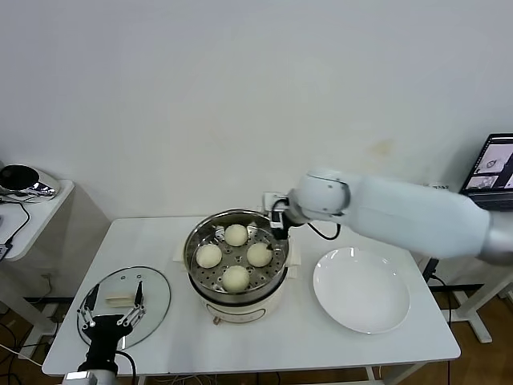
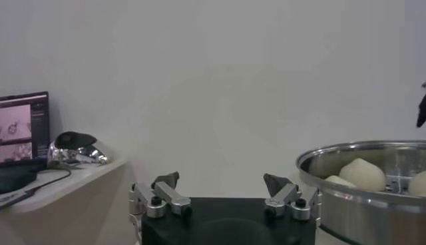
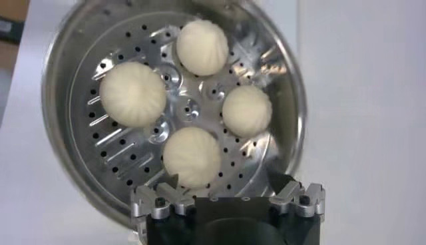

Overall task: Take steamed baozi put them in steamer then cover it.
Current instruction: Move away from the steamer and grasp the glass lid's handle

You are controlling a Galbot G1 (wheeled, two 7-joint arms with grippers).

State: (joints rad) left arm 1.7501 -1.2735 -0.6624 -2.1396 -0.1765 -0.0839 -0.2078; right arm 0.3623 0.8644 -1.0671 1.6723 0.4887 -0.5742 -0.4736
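We see four steamed baozi [image 1: 235,256] lying in a ring on the perforated floor of the steamer [image 1: 276,277], a shiny steel basket on a cream-white pot base, directly below our right gripper [image 3: 228,198]. Each bun sits apart from its neighbours around the small central knob. That right gripper hangs over the steamer's far rim with its fingers spread and nothing between them, and the nearest bun lies just under its fingertips in the right wrist view. On the near side of the right gripper's arm, just right of the steamer, a large white plate [image 1: 361,289] rests bare on the white table [image 1: 304,337]. The cover [image 1: 152,293], a clear glass lid with a cream rectangular handle, lies flat on the table just ahead of our left gripper [image 1: 111,308], which hovers low at the table's near edge with its fingers spread wide, holding nothing. We can read no brand or label on any of these things.
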